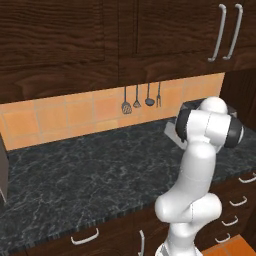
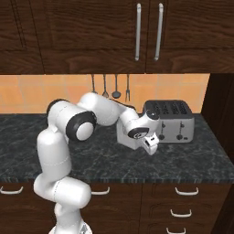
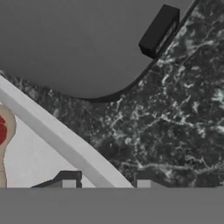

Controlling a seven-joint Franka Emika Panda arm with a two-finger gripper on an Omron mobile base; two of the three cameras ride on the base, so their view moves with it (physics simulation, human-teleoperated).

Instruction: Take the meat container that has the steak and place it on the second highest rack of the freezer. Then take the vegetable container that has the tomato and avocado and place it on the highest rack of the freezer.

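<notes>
Your hand point(image 3: 103, 183) is open above the container's point(image 3: 52, 133) pale rim, fingers apart; steak point(image 3: 3, 131) lies inside, container on the table point(image 3: 175, 122) just beside the toaster point(image 2: 170, 119)

Wide stretch of black speckled stone countertop point(image 1: 95, 170) lies bare left of the white arm, free to cross. Right side is tight: silver four-slot toaster point(image 2: 171, 119) stands against the orange tiled backsplash point(image 2: 45, 93), close beside the pale grey container point(image 3: 57, 140), only a narrow strip of counter between. Dark wood upper cabinets point(image 2: 91, 32) cap the headroom; utensils point(image 2: 109, 87) hang beneath, near the wall.
</notes>
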